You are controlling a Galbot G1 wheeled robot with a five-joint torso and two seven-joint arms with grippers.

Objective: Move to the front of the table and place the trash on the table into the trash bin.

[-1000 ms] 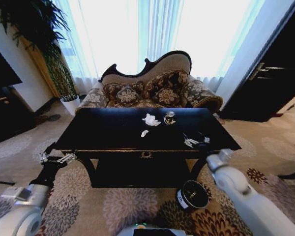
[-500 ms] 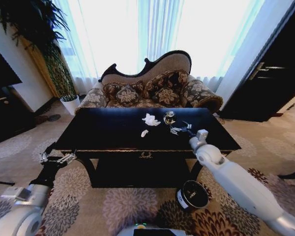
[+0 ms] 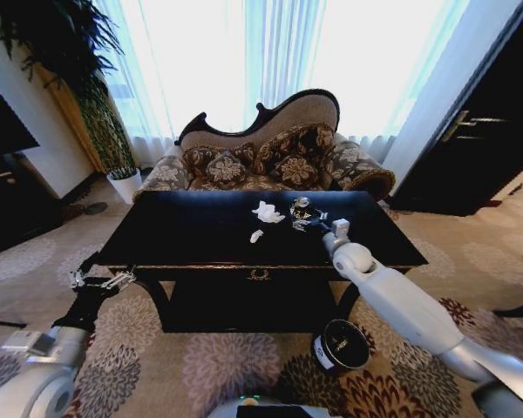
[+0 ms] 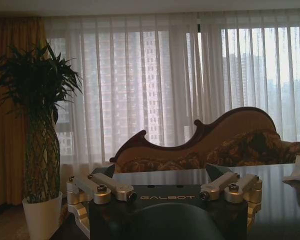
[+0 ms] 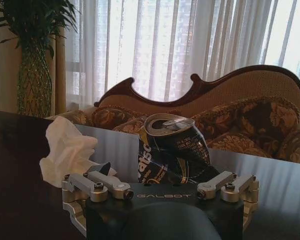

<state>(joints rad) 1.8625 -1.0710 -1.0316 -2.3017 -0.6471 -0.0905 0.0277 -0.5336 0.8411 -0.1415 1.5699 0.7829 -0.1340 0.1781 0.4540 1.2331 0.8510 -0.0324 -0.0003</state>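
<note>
The glossy black table (image 3: 183,231) stands right in front of me. On it lie a white paper wad (image 3: 266,212), a smaller white wad (image 3: 256,235) and a crushed dark-and-silver can (image 3: 300,207). My right gripper (image 3: 307,222) reaches over the table and is open just short of the can. In the right wrist view the can (image 5: 172,150) stands upright between the spread fingers (image 5: 97,185), with the big wad (image 5: 67,150) beside it. My left gripper (image 3: 105,280) hangs open by the table's front left corner. The black trash bin (image 3: 342,346) sits on the carpet below the table's front right.
A patterned sofa (image 3: 270,157) stands behind the table against the curtained window. A tall plant in a white pot (image 3: 126,185) is at the back left, with dark furniture (image 3: 4,192) on the left wall. A dark door (image 3: 479,148) is at the right.
My right arm has stretched forward and leftward from the table's front right edge, bringing its gripper up to the can. The left arm and the trash have not moved.
</note>
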